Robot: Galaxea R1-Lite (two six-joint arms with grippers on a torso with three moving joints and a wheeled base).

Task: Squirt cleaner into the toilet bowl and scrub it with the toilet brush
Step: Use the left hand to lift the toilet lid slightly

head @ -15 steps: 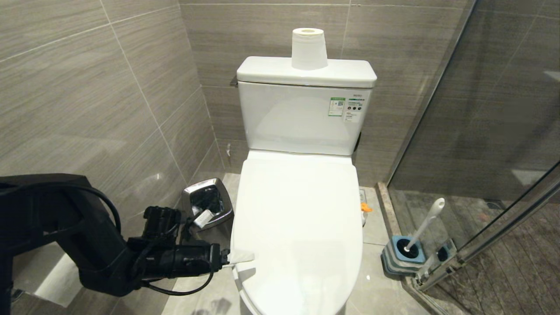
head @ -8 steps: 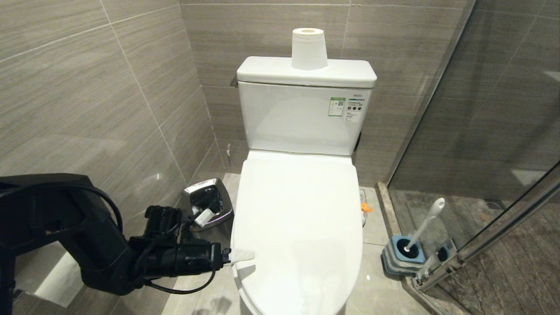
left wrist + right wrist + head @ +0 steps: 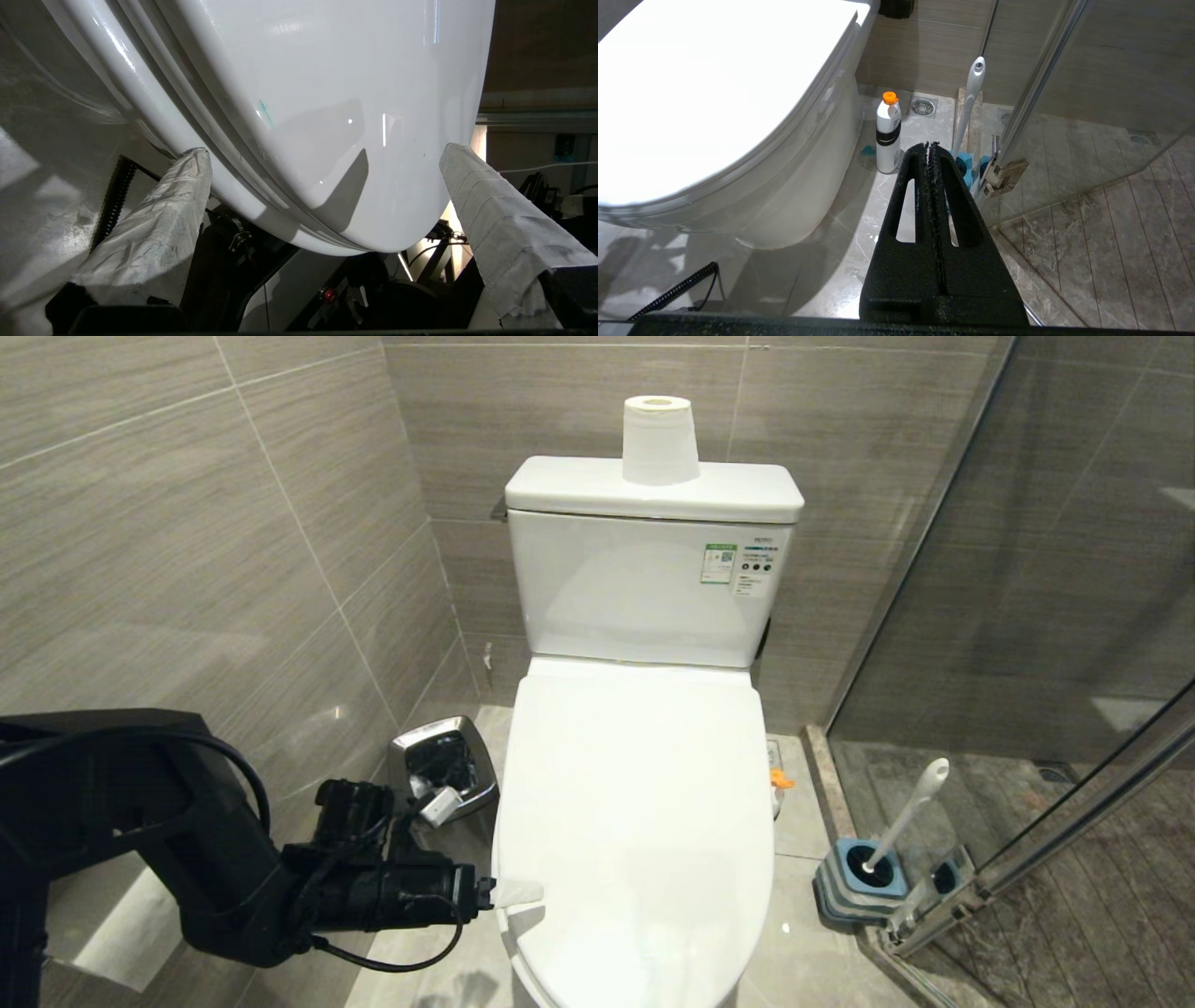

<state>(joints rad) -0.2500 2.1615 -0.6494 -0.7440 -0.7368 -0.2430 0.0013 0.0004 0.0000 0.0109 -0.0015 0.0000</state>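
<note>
I'm at the very start: the toilet bowl (image 3: 644, 859) has its lid down, so nothing has been squirted or scrubbed yet. I have the left claw (image 3: 509, 894) at the lid's left edge near the front, spread wide with nothing held; in the left wrist view its taped fingers (image 3: 154, 233) straddle the rim of the lid, one below and one above. My guess is the step in hand is lifting the lid.

The right claw (image 3: 930, 154) hangs pressed shut and empty, low beside the bowl's right side.

Still to do: open the lid, apply cleaner, scrub. The toilet brush (image 3: 904, 817) stands in its blue holder (image 3: 861, 887) on the floor by the glass shower door, right of the bowl. A white bottle with an orange cap (image 3: 888, 133) sits on the floor between bowl and holder; I take it for the cleaner. The steel bin (image 3: 443, 773) on the left holds some scraps. A paper roll (image 3: 659, 441) stands on the tank.
</note>
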